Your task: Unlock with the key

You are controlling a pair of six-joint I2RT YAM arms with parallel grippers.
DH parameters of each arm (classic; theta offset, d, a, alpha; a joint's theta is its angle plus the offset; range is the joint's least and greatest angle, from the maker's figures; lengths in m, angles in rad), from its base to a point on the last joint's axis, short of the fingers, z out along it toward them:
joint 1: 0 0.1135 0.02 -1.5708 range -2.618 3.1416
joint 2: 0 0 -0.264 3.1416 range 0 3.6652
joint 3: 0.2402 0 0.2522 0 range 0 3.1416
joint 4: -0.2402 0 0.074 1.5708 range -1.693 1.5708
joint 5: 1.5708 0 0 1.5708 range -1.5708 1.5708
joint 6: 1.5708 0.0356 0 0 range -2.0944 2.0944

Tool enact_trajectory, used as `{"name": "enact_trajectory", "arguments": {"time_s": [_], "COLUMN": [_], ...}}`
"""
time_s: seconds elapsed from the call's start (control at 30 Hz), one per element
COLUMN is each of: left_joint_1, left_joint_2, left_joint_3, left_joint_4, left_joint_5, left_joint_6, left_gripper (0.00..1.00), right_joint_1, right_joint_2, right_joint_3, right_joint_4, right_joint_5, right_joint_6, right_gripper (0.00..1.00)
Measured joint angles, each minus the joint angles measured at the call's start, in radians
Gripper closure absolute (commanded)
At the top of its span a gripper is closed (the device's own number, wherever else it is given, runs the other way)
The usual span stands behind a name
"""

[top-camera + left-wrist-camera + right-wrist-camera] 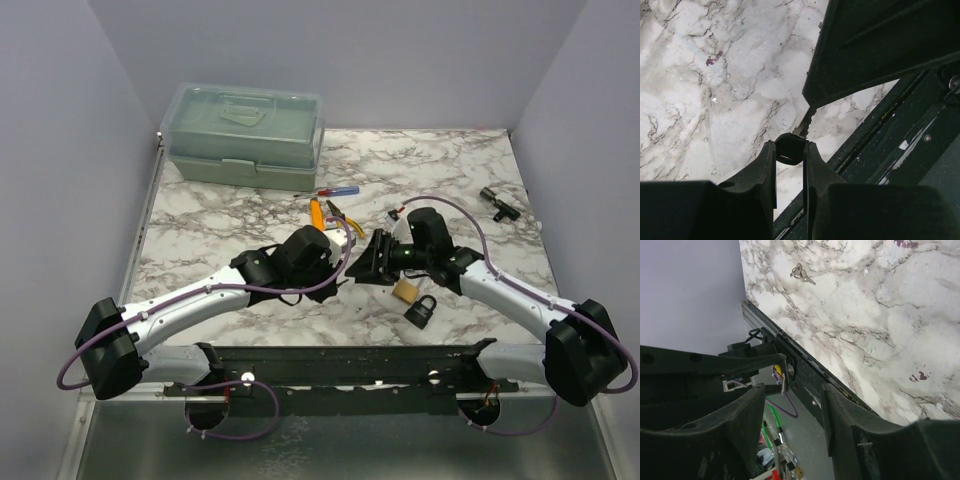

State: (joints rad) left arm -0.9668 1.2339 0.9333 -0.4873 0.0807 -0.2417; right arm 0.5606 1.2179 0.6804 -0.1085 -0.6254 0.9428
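Note:
My left gripper is shut on the black head of a key. Its metal blade points up and away, toward a dark finger of the right gripper overhead. In the right wrist view the same blade sticks out just past my right gripper, close to its left finger. Those jaws stand apart with nothing between them. From above, both grippers meet at mid-table, left and right. A brass padlock and a black padlock lie just right of them, untouched.
A pale green toolbox stands at the back left. A screwdriver, orange-handled pliers and a small black part lie on the marble. A loose key bunch rests near the black rail.

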Motion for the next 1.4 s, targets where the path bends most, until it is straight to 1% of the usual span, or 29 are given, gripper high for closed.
{"name": "enact_trajectory", "arguments": {"time_s": [0.13,0.2,0.43,0.53,0.63,0.77,0.8,1.03,1.17,1.3,1.4], "left_joint_1": [-0.004,-0.004,-0.004,-0.004,-0.004,-0.004,-0.004,-0.004,-0.004,-0.004,-0.004], "left_joint_2": [0.0,0.0,0.0,0.0,0.0,0.0,0.0,0.0,0.0,0.0,-0.001], "left_joint_3": [0.0,0.0,0.0,0.0,0.0,0.0,0.0,-0.001,-0.001,-0.001,-0.001], "left_joint_4": [0.0,0.0,0.0,0.0,0.0,-0.001,-0.001,-0.004,-0.004,0.0,0.006], "left_joint_5": [0.0,0.0,0.0,0.0,0.0,0.0,0.0,-0.002,-0.002,-0.003,-0.003], "left_joint_6": [0.0,0.0,0.0,0.0,0.0,0.0,0.0,0.0,0.0,0.0,0.0], "left_gripper": [1.0,1.0,1.0,1.0,1.0,1.0,1.0,1.0,0.87,0.77,0.66], "right_joint_1": [0.018,0.034,0.071,0.078,0.086,0.098,0.1,0.106,0.106,0.108,0.108], "right_joint_2": [0.03,0.042,0.07,0.073,0.079,0.087,0.087,0.087,0.087,0.077,0.065], "right_joint_3": [0.024,0.03,0.037,0.038,0.041,0.051,0.054,0.058,0.058,0.058,0.057], "right_joint_4": [0.008,0.01,0.01,0.01,0.011,0.011,0.011,0.01,0.01,0.009,0.005], "right_joint_5": [0.01,0.014,0.034,0.04,0.047,0.053,0.055,0.06,0.061,0.071,0.083], "right_joint_6": [0.001,0.002,0.008,0.01,0.011,0.019,0.019,0.025,0.026,0.026,0.027], "right_gripper": [0.53,0.58,0.69,0.71,0.8,0.97,0.99,1.0,1.0,1.0,1.0]}}
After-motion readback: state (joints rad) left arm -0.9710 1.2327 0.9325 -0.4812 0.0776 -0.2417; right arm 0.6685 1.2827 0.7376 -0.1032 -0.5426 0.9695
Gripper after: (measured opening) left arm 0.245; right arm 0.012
